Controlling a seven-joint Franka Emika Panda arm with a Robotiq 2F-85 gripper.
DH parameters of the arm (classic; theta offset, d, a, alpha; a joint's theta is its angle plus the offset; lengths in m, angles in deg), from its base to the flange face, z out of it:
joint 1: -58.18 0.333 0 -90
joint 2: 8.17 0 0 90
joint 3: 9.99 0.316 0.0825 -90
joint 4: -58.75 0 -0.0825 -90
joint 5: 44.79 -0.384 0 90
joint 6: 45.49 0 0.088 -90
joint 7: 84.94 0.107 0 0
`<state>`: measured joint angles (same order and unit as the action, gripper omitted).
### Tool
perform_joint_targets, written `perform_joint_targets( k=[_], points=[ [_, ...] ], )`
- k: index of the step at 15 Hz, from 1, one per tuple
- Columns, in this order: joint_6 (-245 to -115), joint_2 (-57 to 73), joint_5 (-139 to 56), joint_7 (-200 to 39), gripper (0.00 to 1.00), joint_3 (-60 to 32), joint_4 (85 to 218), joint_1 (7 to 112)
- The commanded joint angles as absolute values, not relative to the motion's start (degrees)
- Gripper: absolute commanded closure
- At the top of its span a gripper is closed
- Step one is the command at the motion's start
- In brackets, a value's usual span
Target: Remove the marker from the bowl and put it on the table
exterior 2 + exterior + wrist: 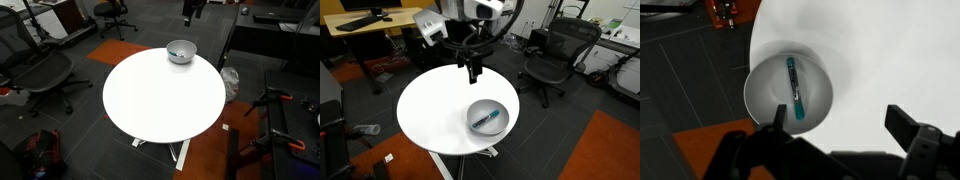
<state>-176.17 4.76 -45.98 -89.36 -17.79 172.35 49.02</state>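
Note:
The teal-blue marker (795,88) lies inside the light grey bowl (765,95), which sits near the edge of the round white table (880,60). In both exterior views the bowl (477,124) (181,51) holds the marker (490,117). My gripper (838,125) is open and empty, hovering above the table beside the bowl, its left finger over the bowl's rim. In an exterior view my gripper (472,72) hangs well above the tabletop (430,110). In the exterior view from across the table, the gripper (189,15) is high behind the bowl.
Black office chairs (557,60) (40,75) stand around the table. A wooden desk (365,30) is at the back. Orange carpet patches (610,150) lie on the dark floor. A bare stretch of tabletop (160,100) lies beside the bowl.

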Motion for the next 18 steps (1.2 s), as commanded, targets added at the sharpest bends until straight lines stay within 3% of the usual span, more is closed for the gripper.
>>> perform_joint_targets(
  k=[1,18],
  points=[
    [-177.59,8.99,-47.72,-91.00,0.00,-17.56,169.88,47.73],
    [-184.23,25.13,-47.28,-90.44,0.00,-16.90,160.50,44.51]
  ],
)
